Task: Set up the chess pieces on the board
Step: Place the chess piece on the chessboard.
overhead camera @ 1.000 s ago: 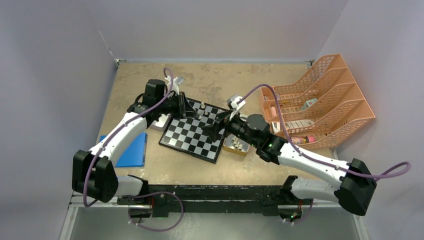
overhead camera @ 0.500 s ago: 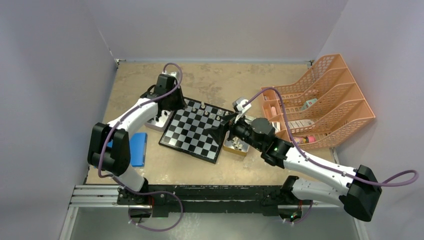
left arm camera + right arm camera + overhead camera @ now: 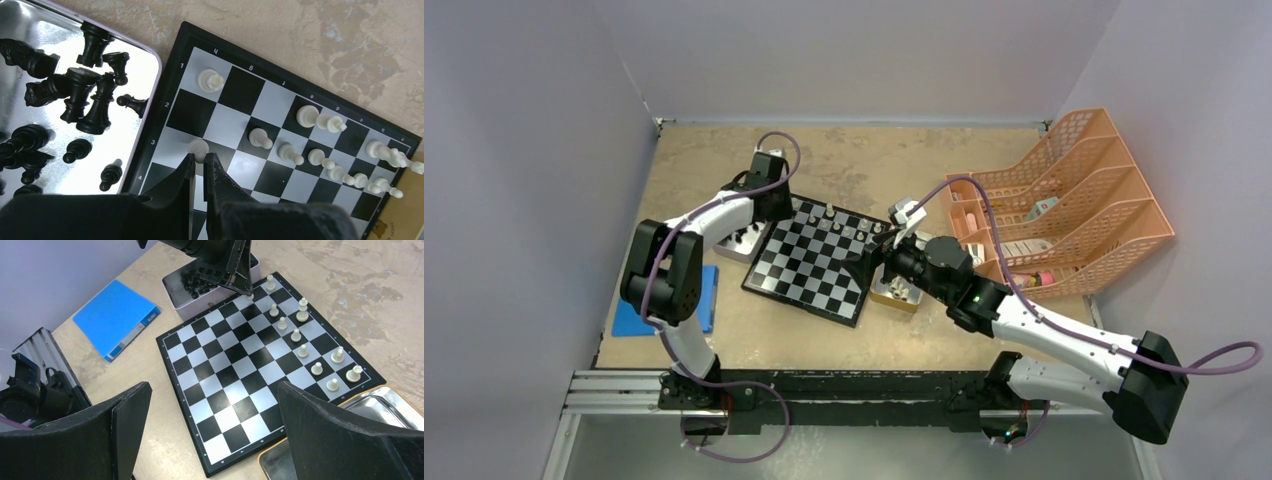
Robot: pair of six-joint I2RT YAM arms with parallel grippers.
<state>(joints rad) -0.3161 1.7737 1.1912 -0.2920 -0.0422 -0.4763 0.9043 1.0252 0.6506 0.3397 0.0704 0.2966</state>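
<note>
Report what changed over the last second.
The left arm folded up and in, shifting the left pincer toward the board's left edge, shut on a white pawn throughout. The right pincer, open, drew back slightly toward the board's right edge. Board, white row, tray of black pieces and blue folder stayed put.

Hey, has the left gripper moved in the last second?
Yes. The left gripper, shut on a white pawn, has shifted left across the board, from over its far squares to its left edge.
</note>
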